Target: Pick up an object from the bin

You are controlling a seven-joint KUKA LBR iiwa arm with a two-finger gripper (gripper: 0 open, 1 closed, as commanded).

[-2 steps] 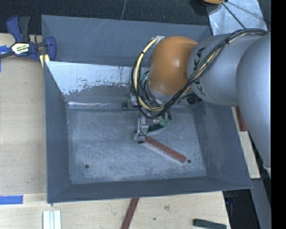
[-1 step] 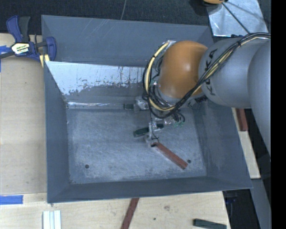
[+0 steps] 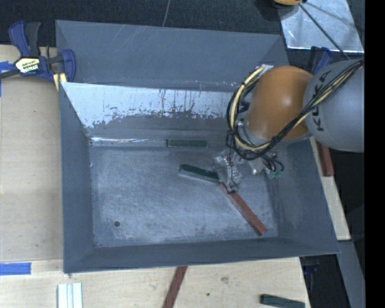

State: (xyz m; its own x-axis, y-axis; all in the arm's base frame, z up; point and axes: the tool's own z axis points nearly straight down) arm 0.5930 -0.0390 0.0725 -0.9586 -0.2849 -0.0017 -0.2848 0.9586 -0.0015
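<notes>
Your gripper (image 3: 230,177) sits low in the right half of the bin (image 3: 77,172), at the upper end of a reddish-brown stick (image 3: 247,213) and just beside a dark green bar (image 3: 197,171) — whether it is apart, together or clamped on either, you cannot tell. You are likely at the grasp itself; next comes a firm hold and a straight lift — watch that the long stick doesn't swing against the right wall.

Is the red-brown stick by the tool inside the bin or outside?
Inside. The red-brown stick lies slanted on the bin floor, near its right wall.
</notes>
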